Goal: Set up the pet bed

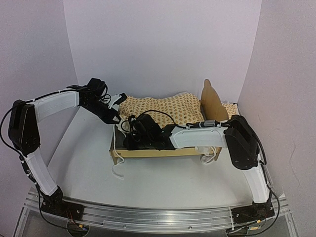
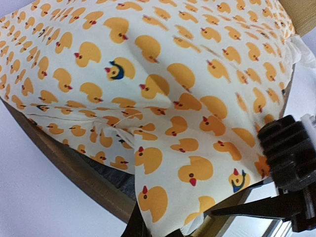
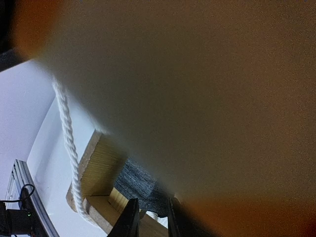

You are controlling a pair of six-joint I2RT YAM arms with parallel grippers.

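— Which step were you on?

— Bedding the mattress cushion (image 1: 168, 109) into the pet bed (image 1: 158, 152). The frame stood in the middle of the worktop (image 1: 163, 185), one long side toward my bases and its headboard (image 1: 213, 101) upright at my right. The cushion lay draped along it as far as the headboard, but the foot end was held up off the wood.

— Held by what?

— My left fingers (image 2: 138, 223), pressed together on the cushion's corner. The duck-print cloth hung from them above the side rail (image 2: 74, 170), with dark base showing in the gap underneath.

— And the other pair?

— My right fingers (image 3: 132, 218) sat low at the foot-end corner of the frame, over the grey fabric base (image 3: 136, 180), with only a narrow gap between them. The cushion sagged so close to that lens that it blurred most of the view, so I could not tell whether they pinched anything or only stood beside the cloth. A white cord (image 3: 66, 123) trailed over the frame's corner just beside them.

— What did the next move call for?

— As I judged it, the right arm had to come out from under the cushion first. Then the left had to lower its corner between the rails, squarely, so the ruffle went inside the frame and did not ride on top of the wood. The cord would have wanted watching too, being so near my right fingers.
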